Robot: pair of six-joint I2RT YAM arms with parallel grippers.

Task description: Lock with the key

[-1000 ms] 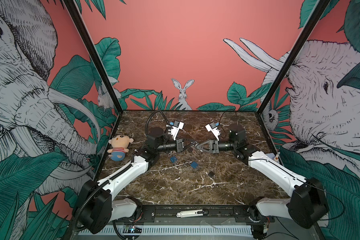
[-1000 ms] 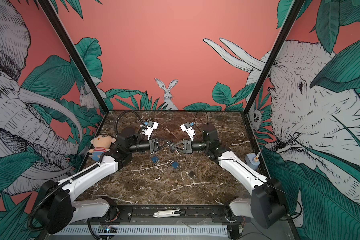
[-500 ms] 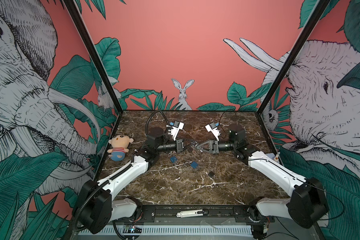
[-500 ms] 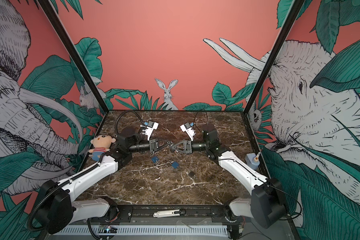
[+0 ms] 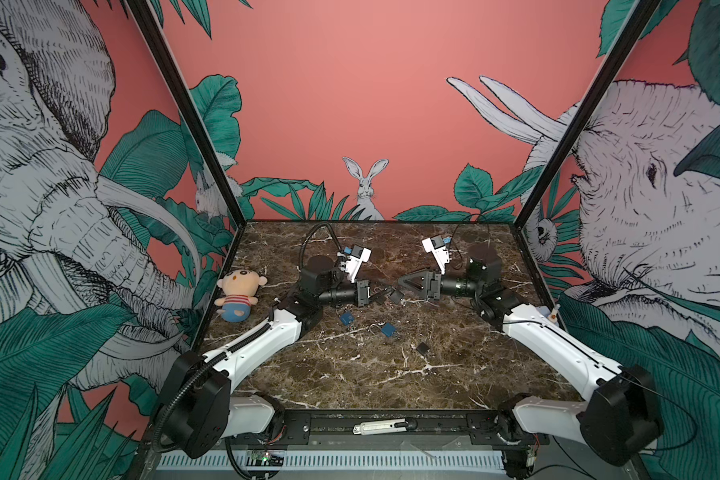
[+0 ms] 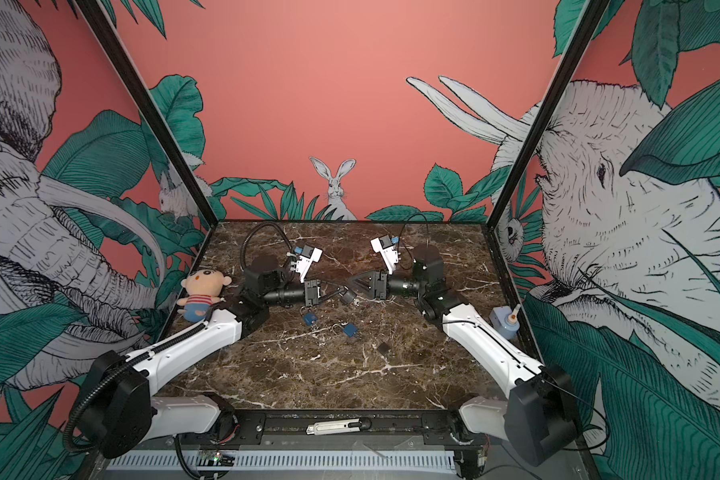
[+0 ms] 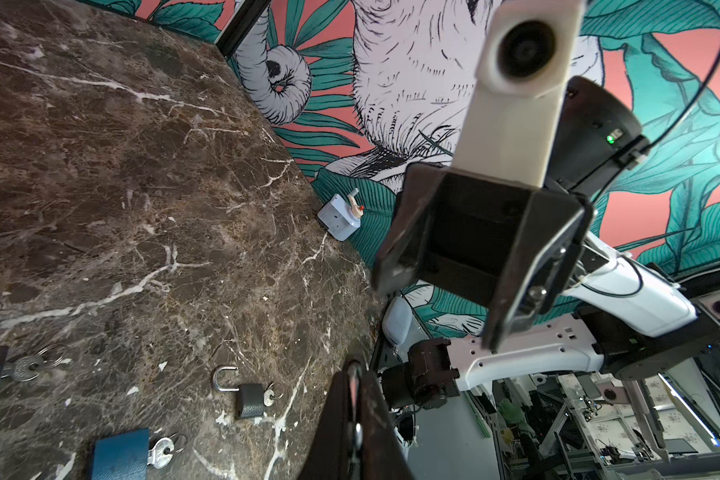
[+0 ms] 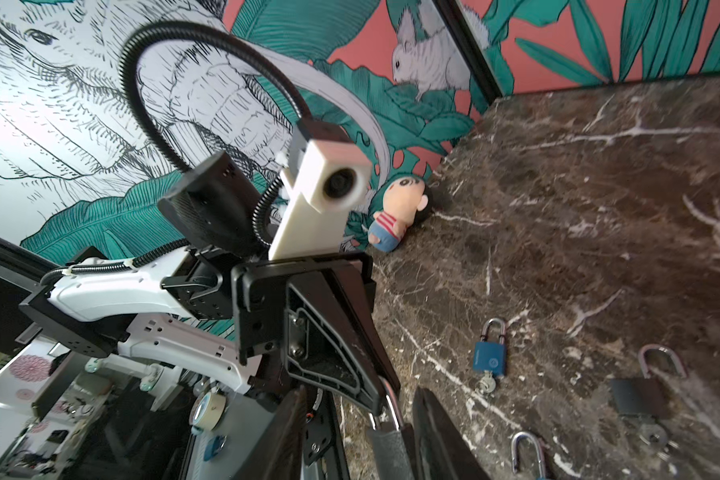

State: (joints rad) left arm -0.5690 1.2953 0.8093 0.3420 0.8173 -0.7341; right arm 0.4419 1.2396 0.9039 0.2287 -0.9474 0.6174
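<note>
A grey padlock [image 8: 387, 453], its body hidden from the left wrist view, is clenched by the left pincer [image 8: 385, 399]. The right pincer [image 8: 360, 392] is released. Near them four padlocks [image 5: 346, 318] [image 5: 388, 329] [image 5: 422, 348] are counted.

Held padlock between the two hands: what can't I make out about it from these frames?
1. The padlock's keyhole and any key: cut off by the right wrist view's lower edge.
2. Shackle latched or not: hidden by the left hand's shut fingers in the left wrist view; too small in both top views.
3. Whether the open right hand touches the padlock: its fingers run off the right wrist view's edge.
</note>
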